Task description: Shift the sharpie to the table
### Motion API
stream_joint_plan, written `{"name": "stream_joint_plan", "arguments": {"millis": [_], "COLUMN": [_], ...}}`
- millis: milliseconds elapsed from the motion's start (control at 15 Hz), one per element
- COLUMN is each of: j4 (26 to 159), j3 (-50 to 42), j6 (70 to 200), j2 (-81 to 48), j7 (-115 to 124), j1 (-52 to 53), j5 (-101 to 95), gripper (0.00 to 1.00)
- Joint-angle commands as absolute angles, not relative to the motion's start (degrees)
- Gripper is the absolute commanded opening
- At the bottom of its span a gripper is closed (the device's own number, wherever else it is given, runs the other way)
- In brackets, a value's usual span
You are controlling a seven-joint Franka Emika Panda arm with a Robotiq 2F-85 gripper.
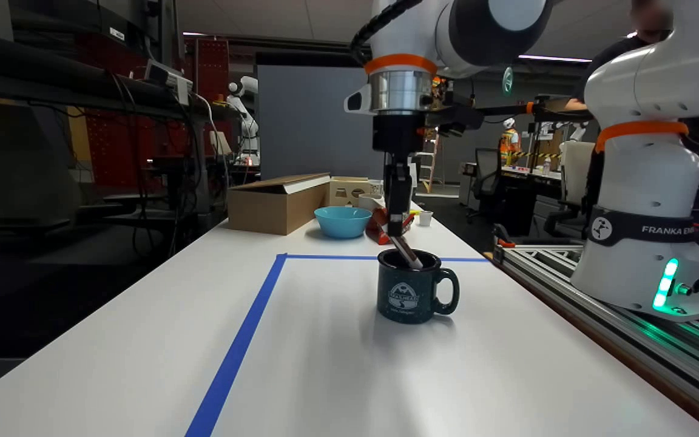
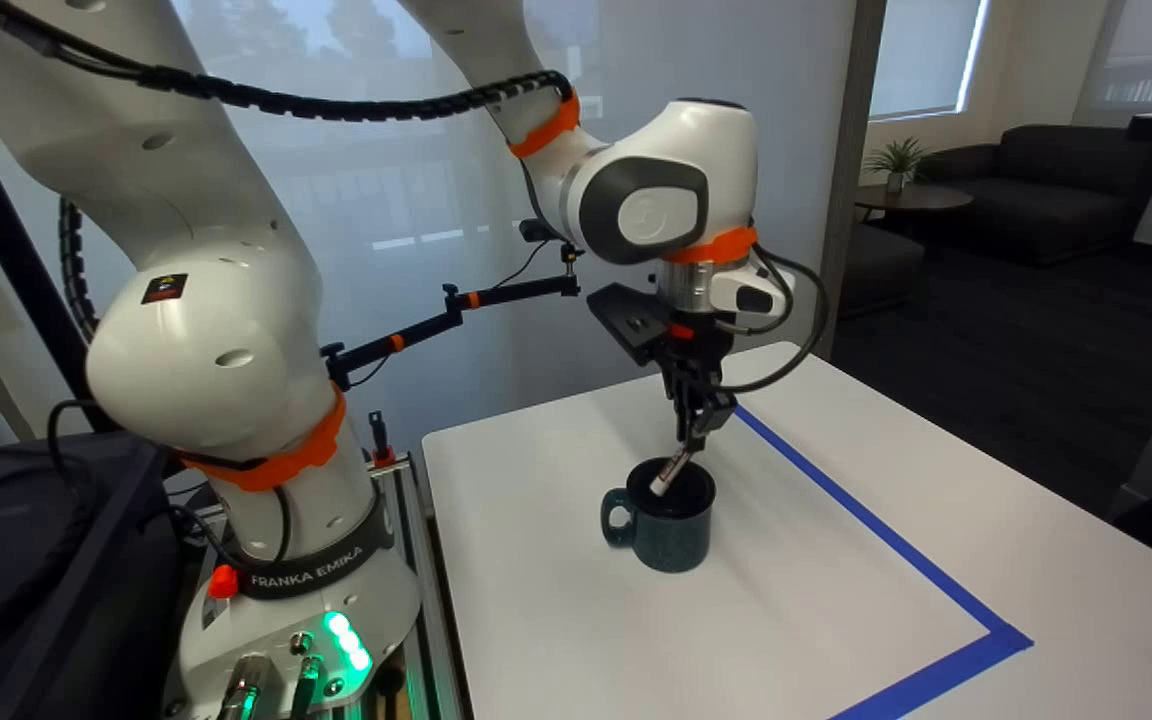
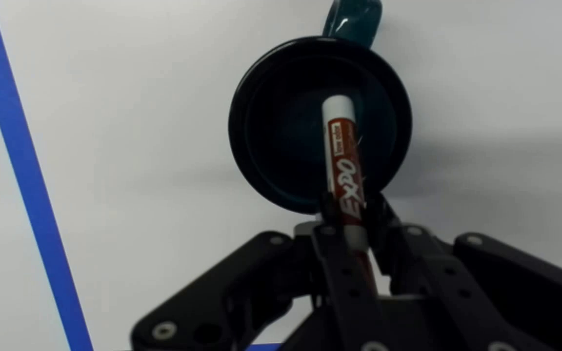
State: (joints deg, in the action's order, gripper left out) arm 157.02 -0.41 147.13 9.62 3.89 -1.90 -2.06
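Reddish-brown marker [image 3: 343,146], EXPO on the label, taken as the task's sharpie: grasped by the gripper [image 1: 395,232], pinched between both fingertips [image 3: 380,214] toward its upper end. Not on the surface [image 1: 325,364]. White lower end hangs over or just inside the mouth of the dark green mug [image 1: 407,297]; whether it touches the inner wall, can't tell.

Key relation: marker hangs below the gripper, long axis tilted, neither upright nor flat. It slants down from the fingertips toward the handle [image 3: 359,24] side of the mug, also the robot base [image 1: 644,261] side, in both exterior views. Wrist view: white end over the mug's inside, fingertips apparently above the rim [image 3: 238,122] away from the handle. One arm [image 2: 211,330] only, no side to pick.

Judgement: grasp done, transfer to the surface left. Next probably wants a straight lift so the white end clears the rim, then sideways past the mug, then down. Too little lift, especially going handle-side, and the low end would likely catch the rim and knock the mug. With that tilt the white end should land first; marker may pivot in the grip, or roll once let go.
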Motion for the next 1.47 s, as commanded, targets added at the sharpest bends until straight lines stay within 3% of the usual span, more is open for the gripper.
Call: {"name": "stream_joint_plan", "arguments": {"millis": [0,400,1400], "j4": [158.3,154.3,135.6], "j3": [1.2,2.2,4.2], "j6": [140.6,139.6,149.2], "j2": [19.5,21.5,-6.9], "j7": [7.9,7.2,4.4], "j1": [-2.2,-1.1,3.7], "j5": [-4.4,-2.9,3.9], "gripper": [0.05,0.05,0.05]}}
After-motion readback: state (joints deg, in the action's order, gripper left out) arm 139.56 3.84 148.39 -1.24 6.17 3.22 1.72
